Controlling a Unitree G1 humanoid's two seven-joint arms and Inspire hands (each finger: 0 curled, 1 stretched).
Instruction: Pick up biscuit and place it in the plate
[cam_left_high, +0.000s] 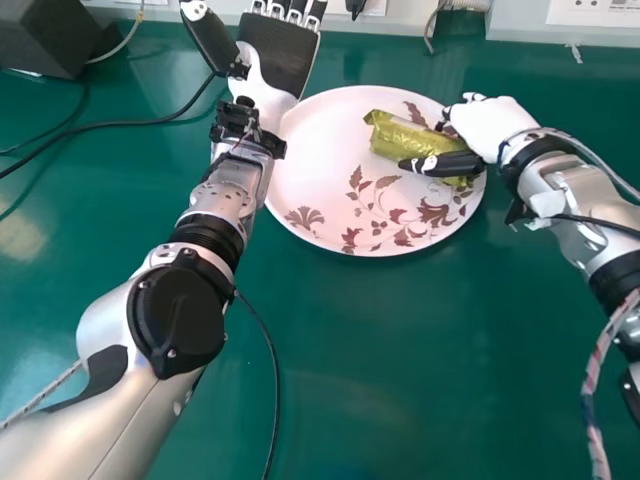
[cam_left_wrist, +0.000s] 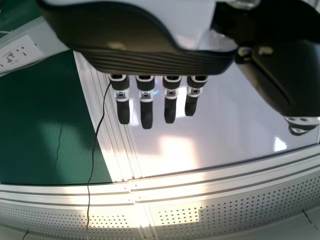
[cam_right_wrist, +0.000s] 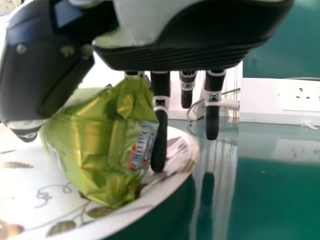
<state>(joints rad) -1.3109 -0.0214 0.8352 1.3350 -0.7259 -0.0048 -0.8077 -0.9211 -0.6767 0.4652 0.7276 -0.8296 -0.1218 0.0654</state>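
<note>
One biscuit packet (cam_left_high: 400, 135) in a yellow-green wrapper lay over the upper right part of the plate (cam_left_high: 315, 170), inside the rim. The head view gave its long upper side, set at a slant; the right wrist view gave its creased end, with a blue, red and white printed patch and a lower edge close over the floral pattern. Whether that edge touched the plate could not be told.

The right hand (cam_left_high: 492, 122) pinched the packet. In the head view its thumb crossed the near side of the wrapper, and its palm was beside the plate's right rim. The right wrist view added the opposite contact: one finger (cam_right_wrist: 159, 135) against the creased end, the others extended beyond it.

The left hand (cam_left_high: 283, 50) was spread and empty, past the plate's upper left rim. The head view showed its palm and the forearm alongside the plate; the left wrist view showed four straight fingers above a glossy pale surface (cam_left_wrist: 225, 125), bordered by metal rails (cam_left_wrist: 200, 176) and a perforated panel (cam_left_wrist: 250, 202).

Outermost, the head view placed a dark box (cam_left_high: 45, 40) at the upper left of the green table (cam_left_high: 400, 350). The right wrist view presented a white socket strip (cam_right_wrist: 265, 100) behind the hand.
</note>
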